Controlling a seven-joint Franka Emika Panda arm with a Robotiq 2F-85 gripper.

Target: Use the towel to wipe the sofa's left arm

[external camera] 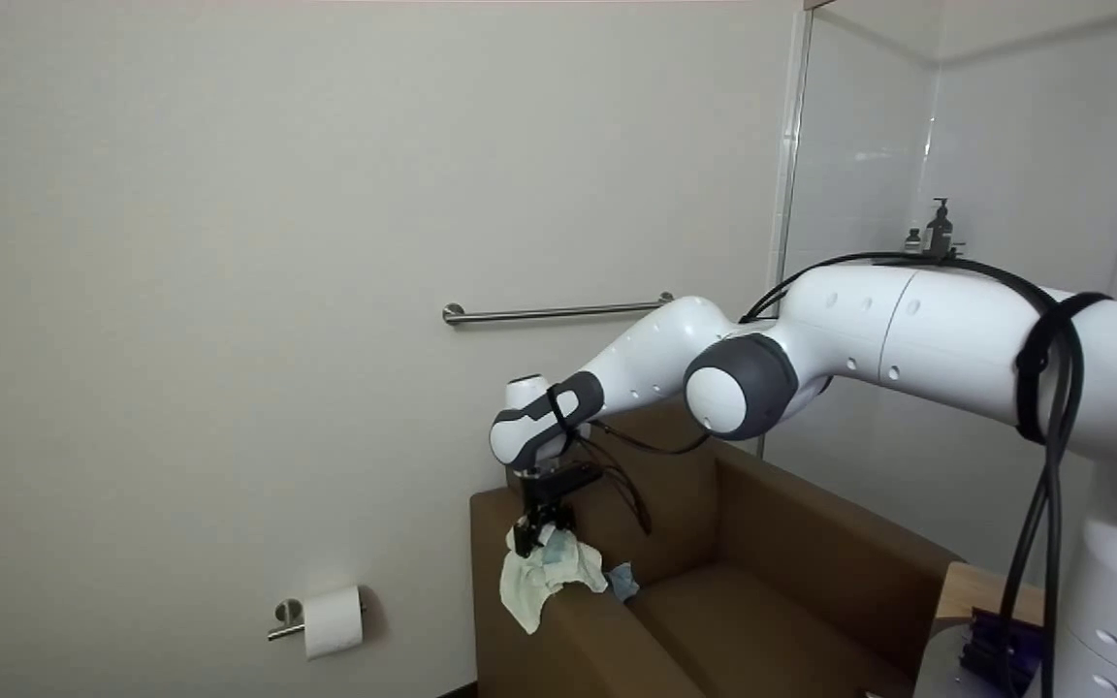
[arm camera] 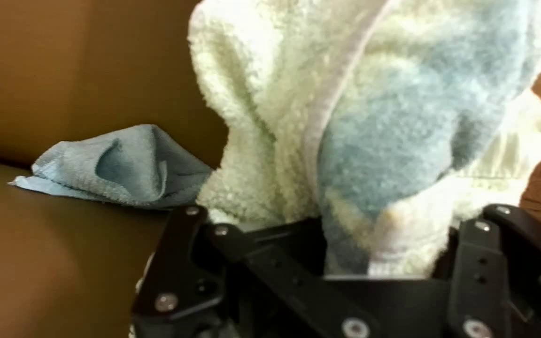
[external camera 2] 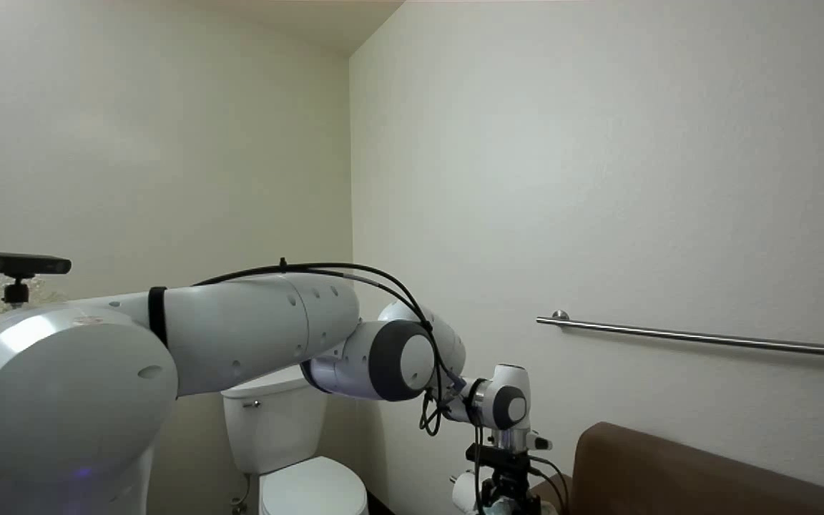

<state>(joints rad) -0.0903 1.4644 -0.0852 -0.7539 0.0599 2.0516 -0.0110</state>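
Exterior view: the towel [external camera: 541,584], clamped in the gripper [external camera: 543,539], is draped over the sofa's left arm [external camera: 590,644], wiping apparently in hand, a lengthwise stroke called for next.

In an exterior view the camera looked from diagonally in front of the armchair [external camera: 704,538], above its seat [external camera: 762,630], toward the wall [external camera: 229,213] behind it, at middle range, cutting off the armchair's front. In an exterior view the robot arm [external camera 2: 262,332] loomed close to the lens; the camera faced, roughly level, the room corner [external camera 2: 350,186] off to the armchair's side, catching only the armchair's top. Both exterior views shared the robot arm, the armchair's backrest [external camera 2: 684,479] and the towel bar [external camera 2: 705,340] above it. The wrist view looked steeply down from just over the armchair; with an exterior view it shared the towel [arm camera: 261,94] and the blue cloth [arm camera: 120,169] in the armchair.
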